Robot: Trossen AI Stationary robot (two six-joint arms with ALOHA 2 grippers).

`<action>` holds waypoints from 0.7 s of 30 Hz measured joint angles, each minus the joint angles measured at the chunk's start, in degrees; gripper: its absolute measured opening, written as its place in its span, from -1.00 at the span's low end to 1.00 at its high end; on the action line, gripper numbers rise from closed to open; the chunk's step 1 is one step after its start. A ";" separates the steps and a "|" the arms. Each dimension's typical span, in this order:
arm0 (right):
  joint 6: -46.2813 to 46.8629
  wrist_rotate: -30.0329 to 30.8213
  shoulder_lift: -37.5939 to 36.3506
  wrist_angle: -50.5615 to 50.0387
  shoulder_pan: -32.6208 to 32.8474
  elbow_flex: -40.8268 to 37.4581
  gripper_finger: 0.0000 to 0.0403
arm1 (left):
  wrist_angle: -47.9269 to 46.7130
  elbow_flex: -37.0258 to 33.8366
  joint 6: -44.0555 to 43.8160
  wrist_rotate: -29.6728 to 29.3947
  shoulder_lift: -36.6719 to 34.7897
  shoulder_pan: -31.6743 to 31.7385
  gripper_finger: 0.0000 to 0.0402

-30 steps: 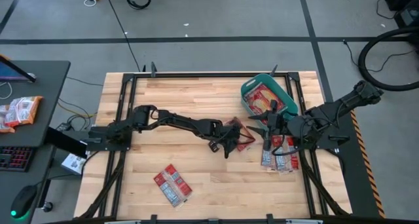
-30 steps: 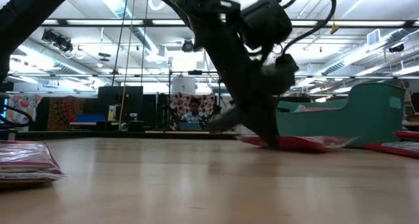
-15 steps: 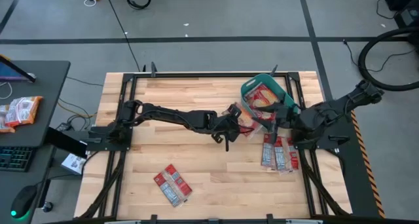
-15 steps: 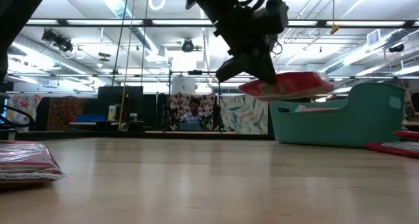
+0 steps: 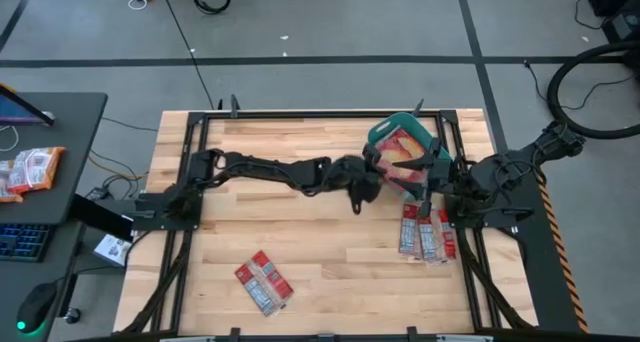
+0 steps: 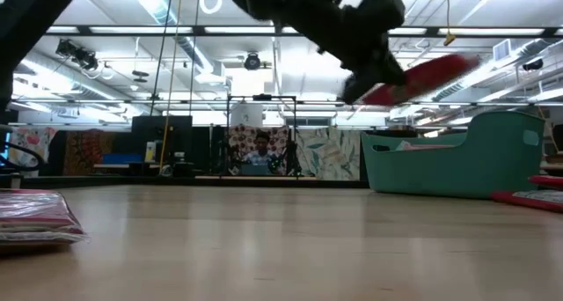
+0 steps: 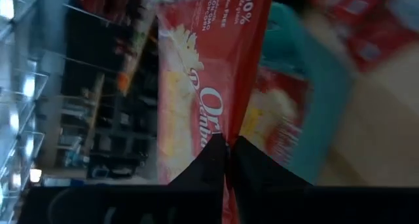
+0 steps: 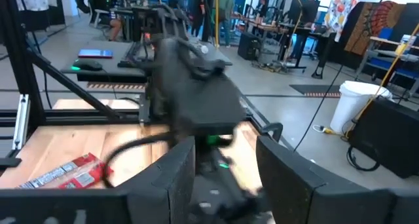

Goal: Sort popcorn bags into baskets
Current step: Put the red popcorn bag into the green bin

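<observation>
Above the wooden table (image 5: 300,232), beside the teal basket (image 6: 457,165), the left gripper (image 5: 368,175) clamps a red popcorn bag (image 6: 420,77) aloft; the right gripper (image 5: 420,190), fingers apart, hovers near table-bound bags (image 5: 425,234).

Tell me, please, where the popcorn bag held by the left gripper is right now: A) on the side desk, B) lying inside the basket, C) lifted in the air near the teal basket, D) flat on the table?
C: the left gripper holds the popcorn bag tilted, clear of the table, beside the teal basket.
</observation>
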 joint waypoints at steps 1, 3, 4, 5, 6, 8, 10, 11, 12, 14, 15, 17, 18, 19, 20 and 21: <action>-0.08 0.00 0.00 -0.12 0.00 -0.01 -0.17 | 2.14 0.00 -0.17 1.25 0.70 0.72 -0.92; -0.12 0.00 0.14 0.40 -0.01 -0.01 -0.17 | 7.03 0.00 -1.22 3.63 2.48 1.98 -0.92; -0.29 0.00 0.17 0.40 -0.01 -0.01 -0.17 | 9.31 0.00 -1.28 4.83 3.71 2.45 -0.92; -0.67 0.00 0.31 0.35 -0.01 -0.02 -0.17 | 11.85 0.00 -1.32 6.01 4.88 2.91 -0.92; -0.83 -0.02 0.42 0.56 -0.01 -0.02 -0.17 | 13.22 -0.01 -1.30 6.90 5.89 3.30 -0.92; -1.08 0.00 0.55 0.73 -0.01 -0.02 -0.17 | 17.77 -0.02 -0.18 8.69 8.19 3.85 -0.92; -1.19 0.00 0.78 0.75 -0.01 -0.02 -0.17 | 20.71 -0.02 1.04 9.09 9.99 4.18 -0.92; -1.19 0.00 0.87 0.78 -0.01 -0.02 -0.17 | 22.65 -0.02 1.50 9.54 10.83 4.37 -0.92; -1.21 -0.02 0.93 0.74 -0.01 -0.02 -0.17 | 24.03 -0.02 1.56 9.66 11.66 4.56 -0.91; -1.19 -0.02 0.92 0.75 -0.01 -0.02 -0.17 | 25.56 -0.02 1.32 9.32 12.59 4.80 -0.87; -1.19 -0.01 0.92 0.75 -0.01 -0.02 -0.17 | 25.66 -0.02 1.26 9.09 12.92 4.87 -0.85; -1.19 -0.02 0.92 0.75 -0.01 -0.02 -0.17 | 25.69 0.27 0.88 8.40 13.22 4.94 -0.81; -1.21 -0.02 0.92 0.81 -0.01 -0.02 -0.17 | 25.16 0.55 0.17 7.75 13.24 4.94 -0.80; -1.32 0.00 0.92 1.09 -0.01 -0.02 -0.17 | 24.47 0.94 -0.32 7.62 13.24 4.94 -0.80; -1.38 -0.02 0.92 1.27 -0.01 -0.02 -0.17 | 23.93 1.35 -1.03 7.64 13.24 4.94 -0.80; -1.43 -0.02 0.92 1.26 -0.01 -0.04 -0.17 | 23.26 1.79 -1.71 7.74 13.24 4.94 -0.80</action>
